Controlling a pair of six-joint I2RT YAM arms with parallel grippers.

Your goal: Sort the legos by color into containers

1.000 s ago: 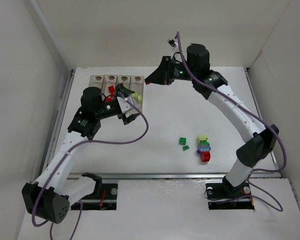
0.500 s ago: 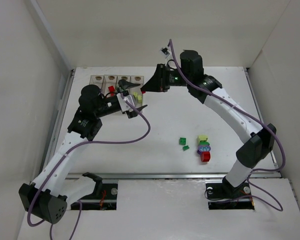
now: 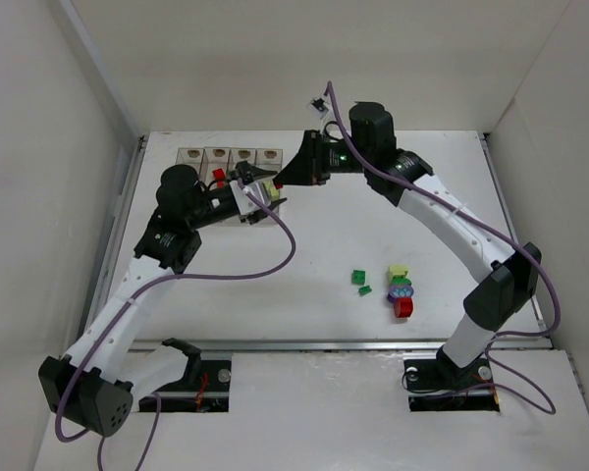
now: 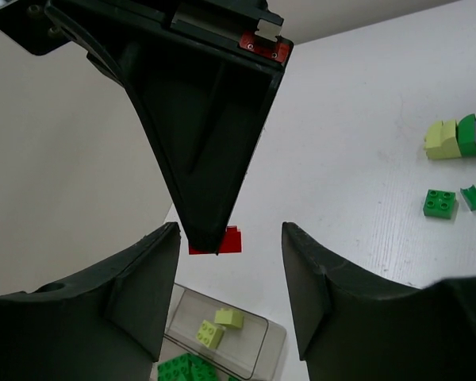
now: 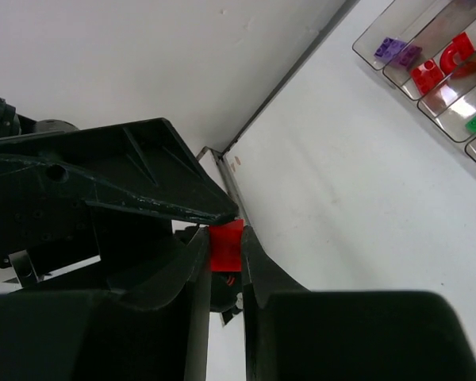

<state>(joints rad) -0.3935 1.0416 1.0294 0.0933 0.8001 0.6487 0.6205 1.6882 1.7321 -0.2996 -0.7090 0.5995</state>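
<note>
Loose legos (image 3: 365, 289) lie on the white table (image 3: 324, 235) at about 4 o'clock in the overhead view, well apart from both arm tips. Two are green. Toward 3 o'clock from them, a pale yellow brick (image 3: 400, 270), a purple-and-green piece (image 3: 401, 291) and a red piece (image 3: 403, 308) form a short touching line.

Farther out, toward 11 o'clock, the two grippers meet. Left gripper (image 3: 261, 192): fingers (image 4: 147, 290) spread wide, nothing held. Right gripper (image 3: 293, 177): fingers closed on a red brick (image 5: 224, 251), pinched at the very tips. In the left wrist view, this tip and its brick hang between the spread left fingers, touching neither.

Containers (image 3: 231, 152) stand at the far edge at 11 o'clock: four clear bins joined in a row. The right wrist view shows purple bricks (image 5: 397, 51) in one bin, red bricks (image 5: 440, 70) in the next and green in the one after. The left wrist view shows pale yellow bricks (image 4: 218, 327) in a bin below the left gripper.
</note>
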